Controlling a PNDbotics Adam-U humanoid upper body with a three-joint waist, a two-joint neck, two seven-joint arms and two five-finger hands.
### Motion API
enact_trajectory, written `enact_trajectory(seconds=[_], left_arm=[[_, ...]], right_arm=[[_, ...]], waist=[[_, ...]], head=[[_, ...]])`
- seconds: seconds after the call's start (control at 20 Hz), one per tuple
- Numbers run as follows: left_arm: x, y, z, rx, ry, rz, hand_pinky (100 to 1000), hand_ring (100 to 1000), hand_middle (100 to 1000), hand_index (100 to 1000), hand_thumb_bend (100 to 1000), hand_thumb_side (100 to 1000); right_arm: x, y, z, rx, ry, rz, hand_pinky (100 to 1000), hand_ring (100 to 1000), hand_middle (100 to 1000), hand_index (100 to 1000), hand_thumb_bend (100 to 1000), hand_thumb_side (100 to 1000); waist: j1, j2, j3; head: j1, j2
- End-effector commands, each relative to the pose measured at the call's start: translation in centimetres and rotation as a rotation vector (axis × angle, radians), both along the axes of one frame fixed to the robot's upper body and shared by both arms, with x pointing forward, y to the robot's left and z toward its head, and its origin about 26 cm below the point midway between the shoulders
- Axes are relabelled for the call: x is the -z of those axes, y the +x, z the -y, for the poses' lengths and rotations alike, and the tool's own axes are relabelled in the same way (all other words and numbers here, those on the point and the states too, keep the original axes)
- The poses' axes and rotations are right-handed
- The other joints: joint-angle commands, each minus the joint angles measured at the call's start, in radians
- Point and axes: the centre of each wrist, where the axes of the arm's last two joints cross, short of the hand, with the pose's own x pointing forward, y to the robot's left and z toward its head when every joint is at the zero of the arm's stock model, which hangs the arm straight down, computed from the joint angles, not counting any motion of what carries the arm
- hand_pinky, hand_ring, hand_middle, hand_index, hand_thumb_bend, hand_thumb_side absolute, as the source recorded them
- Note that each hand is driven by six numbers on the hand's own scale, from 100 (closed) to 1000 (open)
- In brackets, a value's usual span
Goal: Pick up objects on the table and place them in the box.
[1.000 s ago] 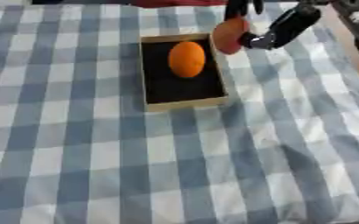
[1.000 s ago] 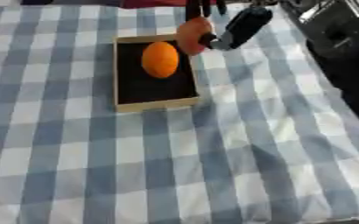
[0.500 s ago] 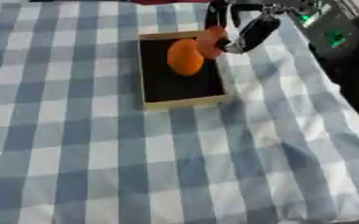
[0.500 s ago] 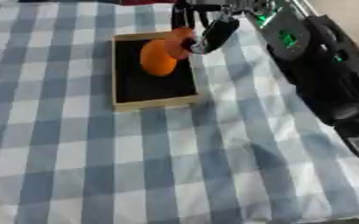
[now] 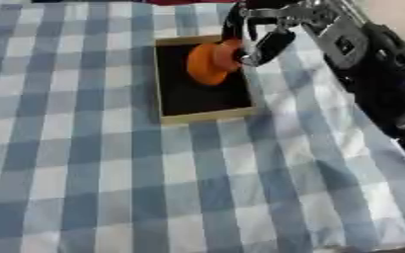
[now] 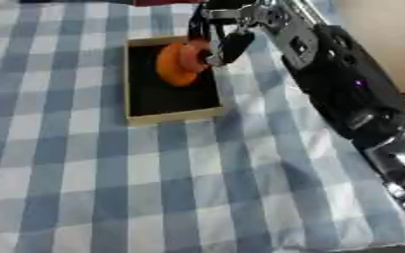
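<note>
Right hand (image 5: 260, 38) now farther over the shallow black-lined box (image 5: 202, 117), fingers clamped on a round peach-orange object (image 5: 230, 51).

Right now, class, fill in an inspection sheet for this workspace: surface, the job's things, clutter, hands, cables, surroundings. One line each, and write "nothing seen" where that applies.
Surface: blue and white checked tablecloth, lying flat with slight wrinkles.
Job's things: shallow box with a dark inside at the far middle; orange fruit inside it; a second, reddish-orange object held over the box's right side.
Clutter: nothing seen.
Hands: right hand over the box's far right corner, fingers curled on the reddish-orange object; left hand not in view.
Cables: nothing seen loose on the table.
Surroundings: a red strip at the far edge; bare tan surface to the right.
</note>
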Motion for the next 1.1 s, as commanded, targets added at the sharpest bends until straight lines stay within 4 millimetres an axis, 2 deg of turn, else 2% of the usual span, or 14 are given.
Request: enact_trajectory(seconds=[0.05, 0.1, 0.35, 0.55, 0.75, 0.95, 1.1], left_arm=[[-0.8, -0.3, 0.0, 0.005, 0.018, 0.025, 846, 837, 738, 835, 132, 683], [-0.8, -0.3, 0.0, 0.006, 0.018, 0.025, 846, 837, 738, 835, 132, 683], [-0.8, -0.3, 0.0, 0.007, 0.016, 0.025, 846, 837, 738, 835, 131, 683], [-0.8, -0.3, 0.0, 0.007, 0.017, 0.025, 846, 837, 738, 835, 132, 683], [-0.8, -0.3, 0.0, 0.007, 0.018, 0.025, 846, 837, 738, 835, 132, 682], [-0.8, -0.3, 0.0, 0.007, 0.019, 0.024, 846, 837, 738, 835, 133, 681], [-0.8, -0.3, 0.0, 0.007, 0.021, 0.023, 846, 837, 738, 835, 134, 680]], right_arm=[[-1.2, 0.7, 0.3, 0.009, -0.008, 0.026, 539, 683, 617, 714, 138, 184], [-1.2, 0.9, 0.3, 0.007, -0.013, 0.028, 543, 686, 619, 716, 147, 188], [-0.8, 1.1, 0.4, -0.024, -0.068, 0.006, 633, 775, 741, 806, 267, 384], [-1.5, 0.8, 0.4, -0.059, -0.087, 0.006, 669, 804, 768, 832, 294, 469], [-2.7, 0.1, -0.1, -0.136, -0.106, 0.011, 695, 823, 786, 847, 280, 543], [-4.1, -0.8, -0.4, -0.201, -0.133, 0.019, 712, 831, 792, 856, 287, 567], [-5.0, -1.5, -0.6, -0.22, -0.143, 0.043, 721, 836, 799, 866, 311, 549]], waist=[[0.002, -0.016, 0.0], [0.002, -0.015, 0.0], [0.0, -0.014, 0.0], [0.001, -0.014, -0.003], [0.002, -0.015, -0.006], [0.002, -0.017, -0.008], [0.001, -0.019, -0.009]], head=[[-0.006, 0.005], [-0.007, 0.005], [-0.006, 0.005], [-0.003, 0.005], [-0.004, 0.005], [-0.004, 0.005], [-0.004, 0.005]])
